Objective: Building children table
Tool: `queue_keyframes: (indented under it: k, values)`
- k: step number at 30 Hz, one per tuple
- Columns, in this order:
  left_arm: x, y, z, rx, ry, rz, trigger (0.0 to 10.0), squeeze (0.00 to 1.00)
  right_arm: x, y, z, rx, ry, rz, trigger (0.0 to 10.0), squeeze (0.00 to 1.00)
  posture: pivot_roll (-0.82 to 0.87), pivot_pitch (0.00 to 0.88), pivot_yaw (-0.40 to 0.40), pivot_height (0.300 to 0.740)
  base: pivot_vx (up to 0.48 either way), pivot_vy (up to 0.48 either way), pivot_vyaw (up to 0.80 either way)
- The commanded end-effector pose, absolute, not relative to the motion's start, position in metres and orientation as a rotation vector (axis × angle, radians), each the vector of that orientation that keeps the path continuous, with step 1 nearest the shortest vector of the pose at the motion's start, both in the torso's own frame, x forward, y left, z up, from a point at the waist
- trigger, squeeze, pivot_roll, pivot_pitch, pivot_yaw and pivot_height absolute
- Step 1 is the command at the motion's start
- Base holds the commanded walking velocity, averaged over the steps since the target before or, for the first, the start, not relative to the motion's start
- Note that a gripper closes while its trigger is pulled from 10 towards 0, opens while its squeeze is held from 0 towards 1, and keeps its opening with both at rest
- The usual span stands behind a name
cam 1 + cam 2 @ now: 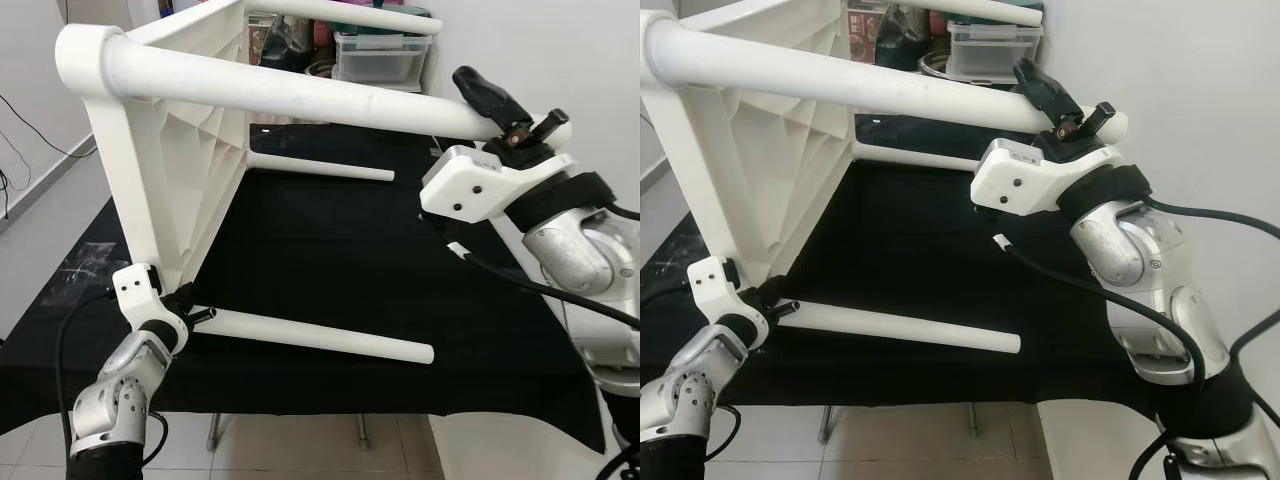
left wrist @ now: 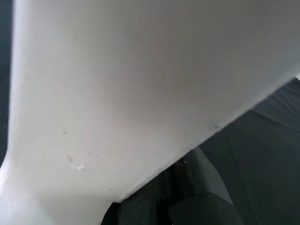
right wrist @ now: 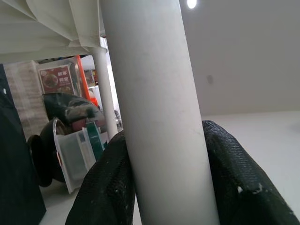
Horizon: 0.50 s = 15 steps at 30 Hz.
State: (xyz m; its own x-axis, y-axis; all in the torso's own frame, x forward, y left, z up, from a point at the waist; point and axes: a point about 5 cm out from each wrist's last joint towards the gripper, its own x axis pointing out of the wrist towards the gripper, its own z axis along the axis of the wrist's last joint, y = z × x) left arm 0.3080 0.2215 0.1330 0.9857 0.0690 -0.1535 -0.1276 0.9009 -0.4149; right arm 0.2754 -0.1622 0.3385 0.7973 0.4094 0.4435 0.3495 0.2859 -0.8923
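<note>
A white plastic children's table (image 1: 175, 170) lies on its side on a black-covered worktable (image 1: 330, 260), its legs pointing to my right. My right gripper (image 1: 510, 120) is shut on the free end of the upper near leg (image 1: 300, 95). In the right wrist view both black pads (image 3: 105, 187) press against that leg (image 3: 159, 117). My left gripper (image 1: 190, 318) is at the tabletop's lower near corner, shut on its rim where the lower near leg (image 1: 320, 338) joins. The left wrist view has the white surface (image 2: 140, 93) very close, with one black finger (image 2: 197, 192) under it.
Two more legs (image 1: 320, 167) point right on the far side. A clear plastic box (image 1: 380, 55) and dark clutter stand behind the worktable. The worktable's front edge is close to me, with tiled floor (image 1: 300, 445) below. A white wall is on the right.
</note>
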Motion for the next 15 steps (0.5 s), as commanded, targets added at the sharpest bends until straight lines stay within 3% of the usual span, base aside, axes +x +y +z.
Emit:
queue_keyframes:
  k: [1, 8, 15]
  values:
    - [0.304, 0.266, 0.161, -0.398, -0.023, 0.263, 10.0, 0.0, 0.278, -0.17, 0.331, -1.265, -0.64, 0.05, 0.0, 0.0, -0.12, 0.031, -0.022, 0.74, 0.0, 0.0, 0.0]
    - [0.307, 0.287, 0.2, -0.297, -0.15, 0.275, 10.0, 0.0, 0.286, -0.18, 0.324, -1.21, -0.568, 0.019, 0.0, 0.0, -0.11, 0.027, -0.026, 0.74, 0.0, 0.0, 0.0]
    - [0.301, 0.327, 0.297, -0.082, -0.401, 0.293, 10.0, 0.0, 0.301, -0.192, 0.303, -1.061, -0.429, -0.018, 0.0, 0.0, -0.06, 0.026, -0.024, 0.74, 0.0, 0.0, 0.0]
